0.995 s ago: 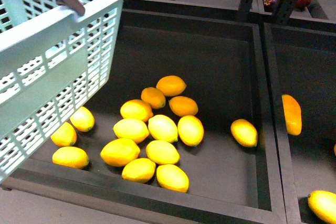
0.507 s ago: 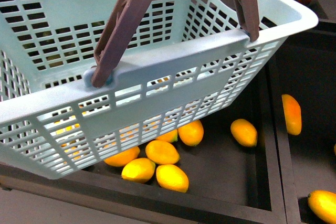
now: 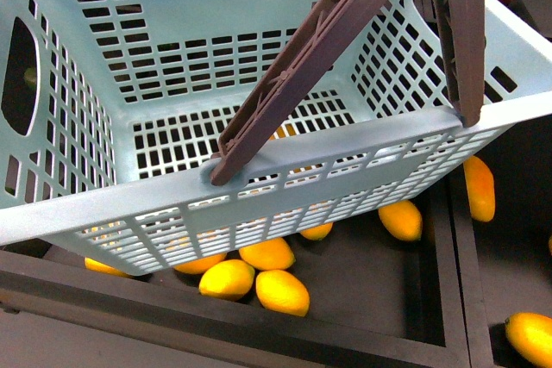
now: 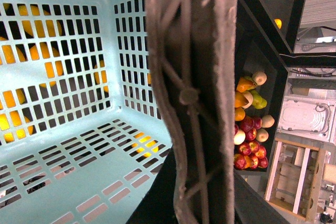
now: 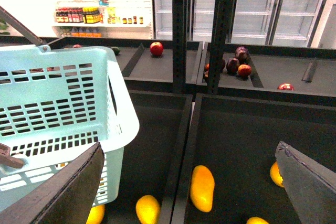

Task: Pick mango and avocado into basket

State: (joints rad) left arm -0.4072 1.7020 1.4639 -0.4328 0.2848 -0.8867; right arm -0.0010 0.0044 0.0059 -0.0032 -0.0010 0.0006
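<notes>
The light turquoise basket (image 3: 259, 170) hangs tilted in the air over a bin of yellow fruit, its two brown-grey handles (image 3: 302, 75) raised. It looks empty inside. My left gripper (image 4: 194, 198) is shut on the handles (image 4: 191, 77), with the basket floor (image 4: 63, 156) below it. The mango (image 3: 479, 189), long and orange, lies in the neighbouring bin to the right. In the right wrist view the mango (image 5: 202, 188) lies below my open, empty right gripper (image 5: 189, 148). A small dark fruit (image 5: 115, 50) on the back shelf is too small to tell as the avocado.
Several yellow oval fruits (image 3: 280, 290) lie in the dark bin under the basket. A raised divider (image 3: 450, 256) separates it from the right bin. Black shelf posts (image 5: 220, 30) stand behind, with a red apple (image 5: 156, 49) and dark red fruits (image 5: 236, 64).
The basket has swung from the upper left across the front view to the right and now covers most of the bin of yellow fruit.
</notes>
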